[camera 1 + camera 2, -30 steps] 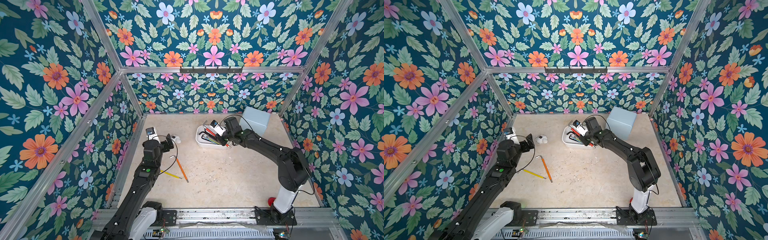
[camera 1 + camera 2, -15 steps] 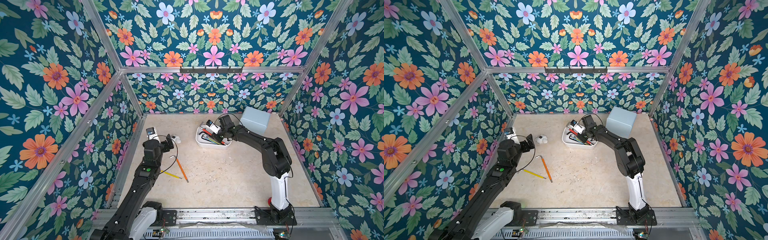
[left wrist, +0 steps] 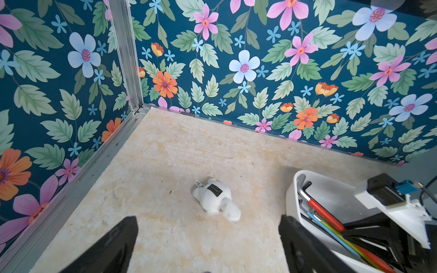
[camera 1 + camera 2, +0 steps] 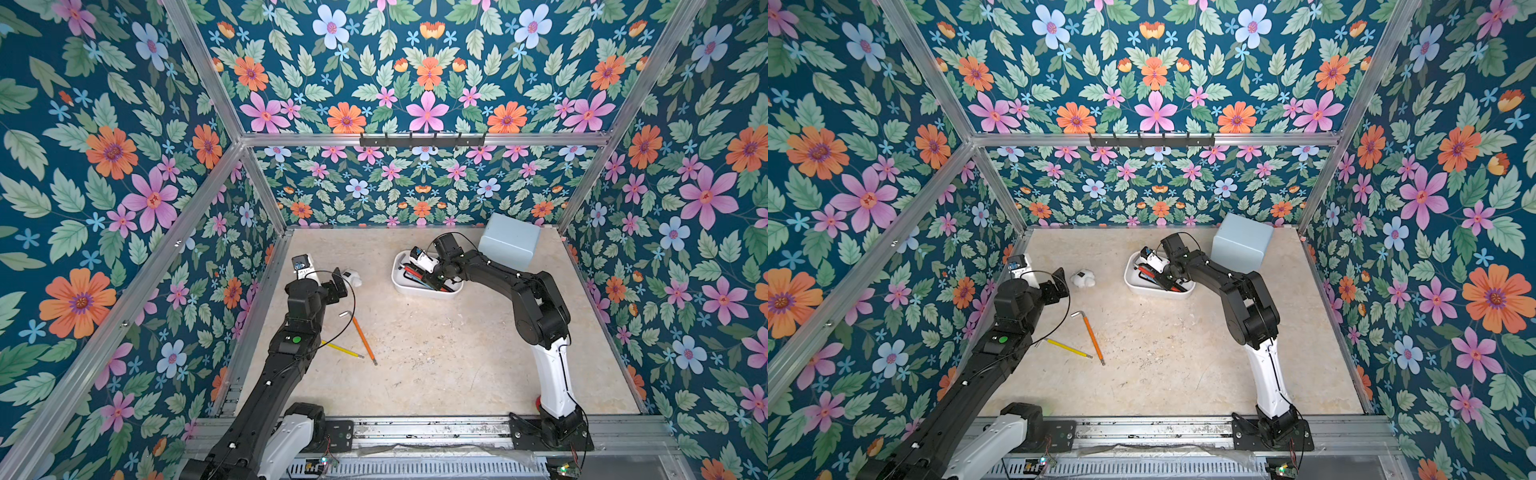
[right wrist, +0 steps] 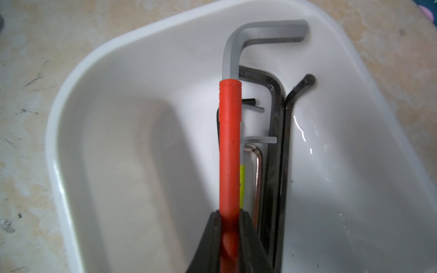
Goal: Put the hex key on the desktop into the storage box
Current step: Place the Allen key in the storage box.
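My right gripper (image 5: 230,216) is shut on a red-sleeved hex key (image 5: 230,141), holding it low inside the white storage box (image 5: 71,94). Several other hex keys (image 5: 275,141) lie under it in the box. Both top views show that gripper (image 4: 434,280) (image 4: 1169,282) down in the storage box (image 4: 415,293) (image 4: 1144,291) at the back of the desktop (image 4: 436,353). An orange-sleeved hex key (image 4: 362,338) (image 4: 1091,336) and a yellow-sleeved one (image 4: 343,351) (image 4: 1069,348) lie on the desktop. My left gripper (image 3: 208,224) (image 4: 338,282) hangs open and empty above the desktop.
A white plush toy (image 3: 214,198) (image 4: 353,277) lies just ahead of the left gripper. A pale blue cube-shaped box (image 4: 509,243) (image 4: 1241,241) stands to the right of the storage box, a little further back. Floral walls with aluminium rails enclose the desktop on three sides.
The right arm has drawn its elbow up and back, and its gripper has carried the red hex key a little left and down into the box. The left arm has stayed still.
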Motion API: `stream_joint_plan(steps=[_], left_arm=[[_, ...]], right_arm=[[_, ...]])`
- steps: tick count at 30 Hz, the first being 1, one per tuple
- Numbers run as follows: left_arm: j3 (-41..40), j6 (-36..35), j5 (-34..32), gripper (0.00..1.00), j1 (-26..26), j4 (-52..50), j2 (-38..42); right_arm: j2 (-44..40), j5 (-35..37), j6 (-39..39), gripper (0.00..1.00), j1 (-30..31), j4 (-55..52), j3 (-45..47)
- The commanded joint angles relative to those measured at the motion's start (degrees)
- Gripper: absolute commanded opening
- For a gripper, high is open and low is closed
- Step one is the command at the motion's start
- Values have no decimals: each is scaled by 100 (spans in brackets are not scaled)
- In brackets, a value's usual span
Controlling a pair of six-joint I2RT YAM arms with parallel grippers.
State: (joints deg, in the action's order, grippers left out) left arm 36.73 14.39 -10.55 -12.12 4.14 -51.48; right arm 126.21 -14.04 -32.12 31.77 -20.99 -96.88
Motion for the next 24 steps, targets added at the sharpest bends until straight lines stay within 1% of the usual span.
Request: stream_joint_plan(steps=[1,8,9,10,12,13,19,24], left_arm=[[68,-68,-40,99,-10,-9,24],[80,-68,-43,99,-10,-12,29],[80,-68,-36,99,-10,-16,30],[85,-69,-32,99,-10,-17,28],[82,-68,-30,99,-10,-20,31],[95,-71,-30,99,-10,-25,27],[106,-76,-42,99,-10,-28,58],[115,-69,-30,99,-12,-30,71]], right_arm=[[37,-85,84,0,5,-155,-47],[107,-37,196,0,5,-244,-92],[102,-29,212,2,2,-260,-110],[92,-20,227,7,5,-257,-124],[62,-19,265,21,-1,-268,-155],[40,-19,275,24,5,-262,-169],[-191,-3,371,37,0,-197,-215],[-581,-93,549,42,12,-164,-176]])
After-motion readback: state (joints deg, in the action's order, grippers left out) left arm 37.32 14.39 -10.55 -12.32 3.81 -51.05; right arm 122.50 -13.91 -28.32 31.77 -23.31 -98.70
